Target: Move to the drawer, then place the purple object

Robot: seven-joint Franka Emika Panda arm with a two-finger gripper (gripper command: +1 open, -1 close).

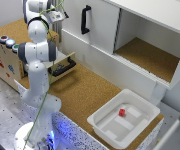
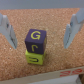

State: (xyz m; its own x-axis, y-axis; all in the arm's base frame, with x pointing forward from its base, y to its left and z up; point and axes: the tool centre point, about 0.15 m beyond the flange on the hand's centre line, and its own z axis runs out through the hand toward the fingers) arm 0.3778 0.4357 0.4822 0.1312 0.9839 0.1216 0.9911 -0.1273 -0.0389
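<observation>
1. The claw (image 2: pixel 42 30) is released: in the wrist view its two fingers (image 2: pixel 5 29) stand wide apart with nothing between them, hanging above the cork top of the wooden box.

2. The purple object (image 2: pixel 36 41) is a cube marked with a yellow letter. It sits directly below the claw, between the lines of the two fingers but not touching either, and rests on top of a yellow cube (image 2: pixel 35 57).

3. The drawer (image 1: pixel 62 65), light wood with a long black bar handle (image 1: pixel 63 68), stands pulled open in the wooden box (image 1: pixel 7 55). In the exterior view the arm (image 1: pixel 37 50) hides much of it, so how the claw stands relative to the drawer cannot be told.

4. Judged risk: the purple cube is not yet gripped. Since it is stacked, a descent that is off-centre could clip its edge and push it off the yellow cube.

5. Closing too low could pinch both cubes or drag the yellow one along.

6. The purple cube looks slightly turned against the fingers, so the pads may meet corners and let it twist or slip during the carry.

7. The drawer looks shallow; releasing from high up could let the cube bounce out.
</observation>
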